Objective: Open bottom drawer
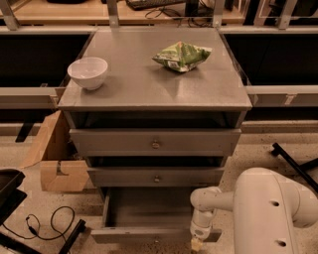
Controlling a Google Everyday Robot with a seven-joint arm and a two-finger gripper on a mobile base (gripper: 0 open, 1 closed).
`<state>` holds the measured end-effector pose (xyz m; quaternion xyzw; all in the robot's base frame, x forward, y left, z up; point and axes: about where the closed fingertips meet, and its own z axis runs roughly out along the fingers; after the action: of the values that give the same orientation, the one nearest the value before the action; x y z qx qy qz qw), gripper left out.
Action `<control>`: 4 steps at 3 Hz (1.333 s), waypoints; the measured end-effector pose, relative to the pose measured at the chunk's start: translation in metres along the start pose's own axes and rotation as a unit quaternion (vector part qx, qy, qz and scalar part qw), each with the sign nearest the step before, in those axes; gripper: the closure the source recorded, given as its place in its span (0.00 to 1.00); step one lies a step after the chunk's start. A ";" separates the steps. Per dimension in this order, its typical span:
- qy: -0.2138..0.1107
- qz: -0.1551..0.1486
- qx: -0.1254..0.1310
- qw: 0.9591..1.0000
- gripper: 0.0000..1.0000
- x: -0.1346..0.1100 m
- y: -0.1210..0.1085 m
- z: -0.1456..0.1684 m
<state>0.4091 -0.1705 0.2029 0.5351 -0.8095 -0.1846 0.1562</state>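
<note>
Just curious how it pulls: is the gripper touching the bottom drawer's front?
Cannot tell. In the camera view the gripper overlaps the right end of the bottom drawer, at its front, but neither contact nor gap shows.

At 6 o'clock the gripper [197,243] covers part of the bottom drawer [139,234] front; the arm [268,213] is cut off at 5 o'clock.

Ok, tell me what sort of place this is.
Probably a lab or workshop: a cardboard box and loose cable lie on the floor beside the cabinet, a cluttered desk behind. The gripper is at the front edge of the open bottom drawer.
</note>
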 end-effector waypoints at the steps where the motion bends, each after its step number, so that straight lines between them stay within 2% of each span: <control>1: -0.001 -0.001 -0.009 1.000 1.00 0.000 0.005 0.001; 4: -0.001 -0.007 -0.058 0.998 1.00 0.008 0.038 0.011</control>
<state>0.3710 -0.1625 0.2113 0.5307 -0.7938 -0.2324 0.1850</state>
